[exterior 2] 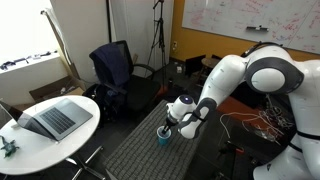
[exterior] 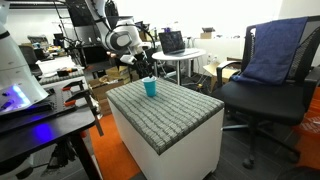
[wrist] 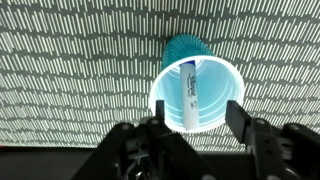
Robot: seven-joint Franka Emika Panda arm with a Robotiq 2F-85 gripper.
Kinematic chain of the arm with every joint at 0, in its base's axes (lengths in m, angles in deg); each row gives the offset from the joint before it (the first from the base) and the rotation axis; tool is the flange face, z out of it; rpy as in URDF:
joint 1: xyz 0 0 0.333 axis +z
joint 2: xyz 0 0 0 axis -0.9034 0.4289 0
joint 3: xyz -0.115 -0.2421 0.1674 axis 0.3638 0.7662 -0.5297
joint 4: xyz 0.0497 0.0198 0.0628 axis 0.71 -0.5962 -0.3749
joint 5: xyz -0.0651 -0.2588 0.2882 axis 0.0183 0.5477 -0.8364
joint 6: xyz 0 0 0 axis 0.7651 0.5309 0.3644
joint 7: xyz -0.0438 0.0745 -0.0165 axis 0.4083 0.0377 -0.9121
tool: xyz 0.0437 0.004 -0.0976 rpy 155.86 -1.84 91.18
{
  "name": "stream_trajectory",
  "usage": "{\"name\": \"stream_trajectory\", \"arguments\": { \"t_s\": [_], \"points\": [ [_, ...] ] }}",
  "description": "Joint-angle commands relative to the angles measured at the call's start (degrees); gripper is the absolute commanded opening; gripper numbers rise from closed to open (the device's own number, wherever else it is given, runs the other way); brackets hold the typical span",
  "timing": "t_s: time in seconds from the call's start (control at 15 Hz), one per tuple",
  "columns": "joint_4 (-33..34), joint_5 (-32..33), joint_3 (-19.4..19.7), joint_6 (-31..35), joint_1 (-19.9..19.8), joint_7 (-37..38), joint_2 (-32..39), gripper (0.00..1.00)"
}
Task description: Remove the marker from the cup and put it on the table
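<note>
The teal-blue cup (wrist: 197, 92) stands upright on the grey woven top of the table (wrist: 70, 70). A white marker (wrist: 188, 92) with a dark tip stands inside it, leaning on the rim. In the wrist view my gripper (wrist: 198, 118) is open, its two fingers either side of the cup's near rim, a little above it. The cup also shows in both exterior views (exterior: 150, 88) (exterior 2: 164, 135), with my gripper (exterior 2: 169, 128) just above it. The marker is too small to make out there.
The table has white sides (exterior: 185, 145). A black office chair with a blue cloth (exterior: 272, 60) stands beside it. A small round white table with a laptop (exterior 2: 55, 118) is nearby. Desks with equipment (exterior: 30, 95) flank the table.
</note>
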Motion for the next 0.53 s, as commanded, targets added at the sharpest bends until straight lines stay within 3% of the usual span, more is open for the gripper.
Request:
{"name": "stream_trajectory", "arguments": {
  "t_s": [0.0,0.07,0.13,0.2,0.47],
  "points": [
    [1.4,-0.3,-1.4,0.4,-1.6,-2.3,1.2,0.54],
    [1.5,-0.3,-1.5,0.4,-1.6,-2.3,1.4,0.56],
    [1.7,-0.3,-1.7,0.4,-1.8,-2.4,1.6,0.48],
    [1.8,-0.2,-1.9,0.3,-1.8,-2.4,1.7,0.51],
    [2.9,-0.1,-2.6,0.0,-2.1,-3.0,2.6,0.5]
  ]
}}
